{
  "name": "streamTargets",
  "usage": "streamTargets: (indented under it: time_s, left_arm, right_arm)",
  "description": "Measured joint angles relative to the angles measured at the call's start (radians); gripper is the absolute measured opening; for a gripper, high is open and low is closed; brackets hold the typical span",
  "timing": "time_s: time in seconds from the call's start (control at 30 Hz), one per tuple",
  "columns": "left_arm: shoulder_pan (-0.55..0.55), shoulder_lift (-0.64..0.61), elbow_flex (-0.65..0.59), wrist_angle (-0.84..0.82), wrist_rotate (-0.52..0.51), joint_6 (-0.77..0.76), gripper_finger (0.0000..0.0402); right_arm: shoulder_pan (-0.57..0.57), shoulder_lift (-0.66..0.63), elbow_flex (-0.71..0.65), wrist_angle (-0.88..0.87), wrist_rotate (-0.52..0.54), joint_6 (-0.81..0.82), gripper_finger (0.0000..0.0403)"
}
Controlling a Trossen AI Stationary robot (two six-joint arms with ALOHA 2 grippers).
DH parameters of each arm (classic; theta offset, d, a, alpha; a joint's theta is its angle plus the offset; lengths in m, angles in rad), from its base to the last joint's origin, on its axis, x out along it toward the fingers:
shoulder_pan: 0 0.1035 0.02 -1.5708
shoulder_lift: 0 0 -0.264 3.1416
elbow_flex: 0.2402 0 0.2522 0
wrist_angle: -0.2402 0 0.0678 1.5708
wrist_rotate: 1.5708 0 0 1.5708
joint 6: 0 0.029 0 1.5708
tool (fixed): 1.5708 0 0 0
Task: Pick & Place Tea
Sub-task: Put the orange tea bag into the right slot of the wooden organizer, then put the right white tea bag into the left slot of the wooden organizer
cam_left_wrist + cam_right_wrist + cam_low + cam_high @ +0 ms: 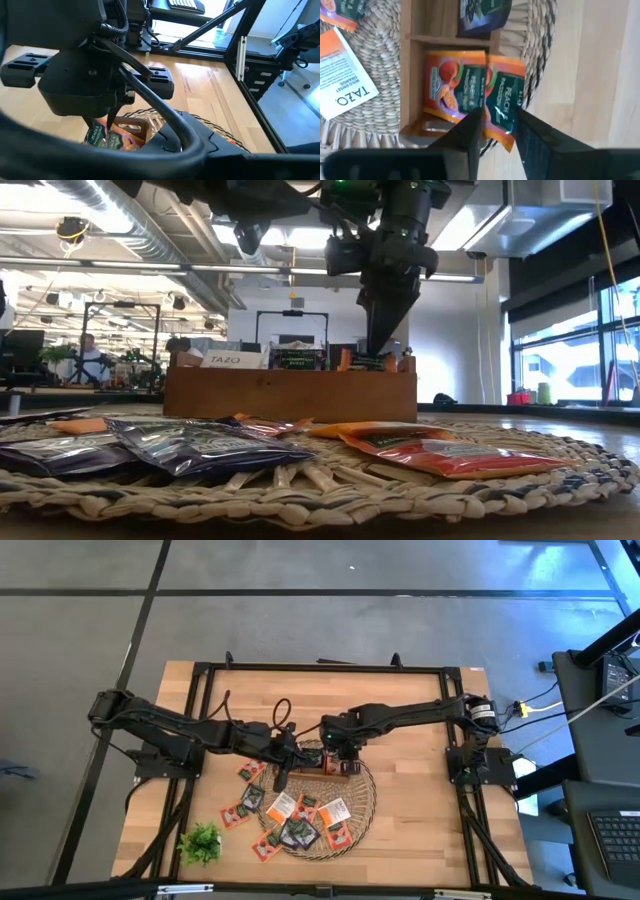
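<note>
With an orange peach sachet (501, 102) betw its two fingers, right pincer (496, 131) sits over the end compartment of the wooden tray (406, 75); fingers opening at the sachet's lower part, visible only in right wrist view. Same view shows a 2nd orange sachet (452, 85) already lying in that compartment, a dark one (482, 15) in the next, tray edge right beside the first sachet.

High view: tray (330, 772) on back part of wicker mat (362, 810), loose sachets (290, 820) spread across mat front and onto table (420, 830); open table to the right. Left pincer (282, 778) just left of tray, near right arm; it is shut.

Low view: right pincer (378, 330) points down into tray (290, 393), sachets (200, 445) in foreground.
</note>
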Motion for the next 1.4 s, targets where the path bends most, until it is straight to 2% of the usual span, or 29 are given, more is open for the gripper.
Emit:
streamTargets:
  time_s: [0.2,0.4,0.6,0.8,0.9,1.03,1.17,1.27,1.4]
  left_arm:
    - [0.0,0.0,0.001,0.001,0.002,0.0,0.0002]
    - [0.0,0.0,0.001,-0.006,0.003,-0.02,0.0002]
    - [-0.013,0.0,0.001,-0.029,0.049,-0.026,0.0002]
    - [-0.047,0.0,0.001,-0.03,0.166,-0.075,0.0002]
    - [-0.075,0.006,0.001,-0.044,0.155,-0.071,0.0002]
    - [-0.109,0.061,0.001,-0.043,0.102,-0.061,0.0002]
    - [-0.134,0.133,0.001,-0.03,0.027,-0.075,0.0002]
    - [-0.141,0.187,0.002,-0.018,0.03,-0.076,0.0002]
    - [-0.17,0.264,0.002,0.029,0.018,-0.076,0.0002]
  right_arm:
    - [0.006,-0.051,-0.002,-0.072,0.0,0.066,0.0123]
    - [0.055,-0.206,-0.034,-0.055,0.005,0.128,0.0124]
    - [0.168,-0.44,-0.329,0.168,0.159,0.269,0.0124]
    - [0.273,-0.598,-0.636,0.548,0.2,0.342,0.0124]
    - [0.313,-0.608,-0.741,0.761,0.186,0.319,0.0124]
    - [0.35,-0.589,-0.82,0.959,0.125,0.276,0.0124]
    - [0.387,-0.561,-0.849,1.035,0.116,0.233,0.0124]
    - [0.417,-0.532,-0.85,1.038,0.113,0.237,0.0124]
    - [0.431,-0.5,-0.851,1.069,0.103,0.46,0.0124]
